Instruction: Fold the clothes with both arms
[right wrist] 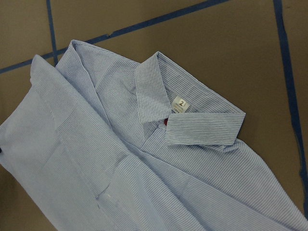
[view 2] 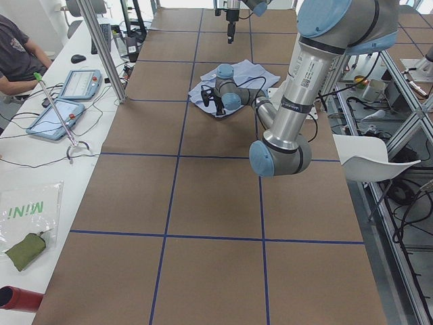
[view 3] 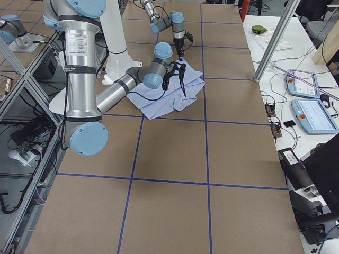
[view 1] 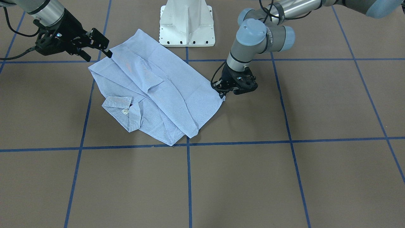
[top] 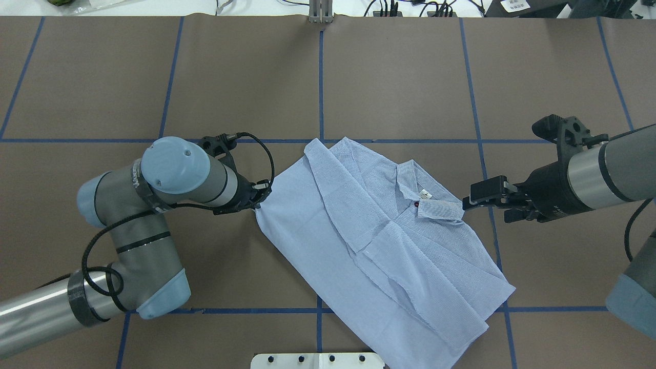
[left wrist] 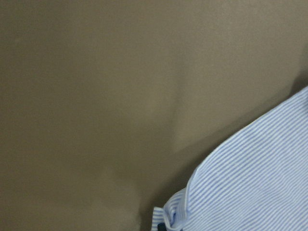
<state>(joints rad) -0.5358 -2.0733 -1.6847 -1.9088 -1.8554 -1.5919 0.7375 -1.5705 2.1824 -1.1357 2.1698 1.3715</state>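
Blue striped shirt (top: 379,246) sprawled mid-tabletop (top: 410,77), collar (top: 435,209) toward 1–2 o'clock seen from overhead. Left pincer (top: 258,203) is nipped onto its 9 o'clock corner, and right pincer (view 1: 98,56) hangs spread wide just beside the collar.

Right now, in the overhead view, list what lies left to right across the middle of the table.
left hand, at the cloth's corner → shirt → right hand, open
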